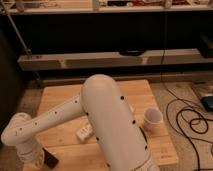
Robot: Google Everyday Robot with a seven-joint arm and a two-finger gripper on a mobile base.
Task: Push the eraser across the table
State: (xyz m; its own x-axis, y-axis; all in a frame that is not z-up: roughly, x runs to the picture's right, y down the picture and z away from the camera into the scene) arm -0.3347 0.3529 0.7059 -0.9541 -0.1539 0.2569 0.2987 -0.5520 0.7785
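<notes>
The table (60,97) is a pale wooden plank top in the middle of the camera view. My white arm arches over it, and the forearm reaches down to the front-left corner. My gripper (48,158) shows there as a white part at the end of the white wrist, low over the table's front edge. I cannot make out a separate small black eraser. It may be hidden by the arm or merged with the shapes at the gripper. I cannot tell which.
A white labelled box (85,132) lies on the table near the arm. A white cup (153,119) stands at the right side. A long shelf (75,61) runs behind the table. Black cables (192,117) lie on the floor to the right.
</notes>
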